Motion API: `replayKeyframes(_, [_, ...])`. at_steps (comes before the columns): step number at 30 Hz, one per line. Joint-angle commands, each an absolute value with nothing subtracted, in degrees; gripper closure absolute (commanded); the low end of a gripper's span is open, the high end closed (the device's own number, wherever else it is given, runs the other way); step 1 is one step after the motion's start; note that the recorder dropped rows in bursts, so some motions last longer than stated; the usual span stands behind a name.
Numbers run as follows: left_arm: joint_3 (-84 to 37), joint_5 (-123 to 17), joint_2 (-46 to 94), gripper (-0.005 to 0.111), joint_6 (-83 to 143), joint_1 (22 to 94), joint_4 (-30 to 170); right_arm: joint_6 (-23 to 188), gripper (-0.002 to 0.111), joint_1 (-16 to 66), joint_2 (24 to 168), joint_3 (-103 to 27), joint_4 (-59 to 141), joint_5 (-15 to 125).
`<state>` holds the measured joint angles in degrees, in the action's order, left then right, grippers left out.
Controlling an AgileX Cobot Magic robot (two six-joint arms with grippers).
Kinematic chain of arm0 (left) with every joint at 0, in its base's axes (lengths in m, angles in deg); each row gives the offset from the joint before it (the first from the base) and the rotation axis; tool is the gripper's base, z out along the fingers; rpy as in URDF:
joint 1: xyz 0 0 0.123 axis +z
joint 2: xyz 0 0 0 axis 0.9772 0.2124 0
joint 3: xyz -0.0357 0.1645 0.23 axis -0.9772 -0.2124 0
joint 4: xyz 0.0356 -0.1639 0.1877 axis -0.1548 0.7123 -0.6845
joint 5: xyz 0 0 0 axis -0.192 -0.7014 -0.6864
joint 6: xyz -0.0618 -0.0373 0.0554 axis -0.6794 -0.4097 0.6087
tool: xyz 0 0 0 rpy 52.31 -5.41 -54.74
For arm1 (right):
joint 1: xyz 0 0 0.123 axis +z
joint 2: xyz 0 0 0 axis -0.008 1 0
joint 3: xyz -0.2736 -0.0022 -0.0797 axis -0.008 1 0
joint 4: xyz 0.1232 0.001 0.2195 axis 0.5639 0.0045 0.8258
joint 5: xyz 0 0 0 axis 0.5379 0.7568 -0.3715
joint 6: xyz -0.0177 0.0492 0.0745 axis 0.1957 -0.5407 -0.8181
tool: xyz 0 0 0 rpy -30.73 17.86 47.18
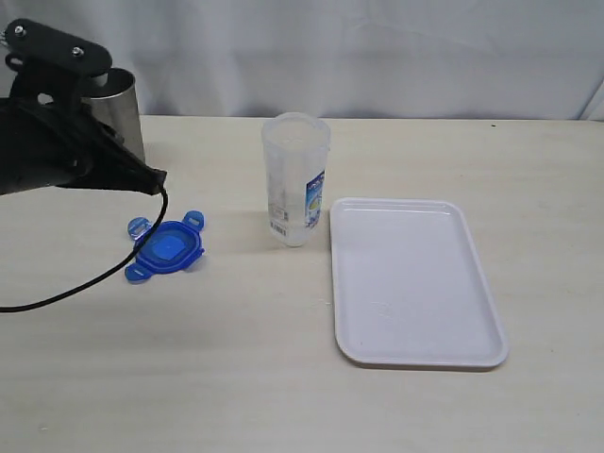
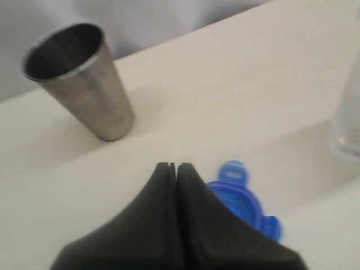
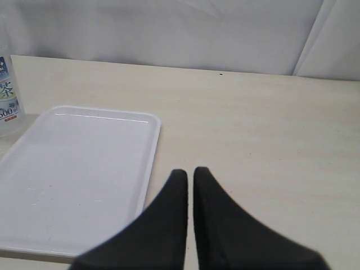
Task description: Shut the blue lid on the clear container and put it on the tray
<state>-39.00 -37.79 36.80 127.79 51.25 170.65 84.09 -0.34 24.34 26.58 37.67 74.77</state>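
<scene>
The blue lid (image 1: 165, 249) lies flat on the table left of centre, its flaps spread out; part of it shows in the left wrist view (image 2: 239, 197). The clear container (image 1: 295, 179) stands upright and uncovered beside the tray's (image 1: 415, 281) far left corner. My left gripper (image 1: 159, 179) hangs shut and empty high over the table. My right gripper (image 3: 190, 171) is shut with nothing in it, above the table beside the tray's (image 3: 73, 169) edge; it is outside the exterior view.
A tapered steel cup (image 1: 118, 106) stands at the back left, behind my left arm, and shows in the left wrist view (image 2: 81, 79). A black cable (image 1: 85, 288) runs from the left arm across the table. White cloth hangs behind the table.
</scene>
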Motion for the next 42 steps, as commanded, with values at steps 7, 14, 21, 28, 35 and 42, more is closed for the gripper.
replayKeyframes(7, [-40.81,-59.58,44.37,0.097,120.41,69.79,170.28,84.1,0.104,-0.3,24.03,26.65,37.77,74.81])
replayKeyframes(14, [-40.69,-65.04,53.97,0.07,118.89,71.76,170.28,84.1,0.104,-0.3,24.03,26.65,37.77,74.81])
replayKeyframes(21, [-37.2,-67.68,61.03,0.058,119.07,71.76,170.04,84.1,0.104,-0.3,24.03,26.65,37.77,74.81])
replayKeyframes(28, [-32.97,-69.17,64.1,0.058,124.13,71.76,170.28,84.1,0.104,-0.3,24.03,26.65,37.77,74.81])
replayKeyframes(35, [-29.47,-65.74,67.88,0.058,122.79,71.66,170.28,84.1,0.104,-0.3,24.03,26.65,37.77,74.81])
replayKeyframes(42, [-29.47,-65.82,68.48,0.059,126.53,71.66,170.28,84.1,0.104,-0.3,24.03,26.65,37.77,74.81])
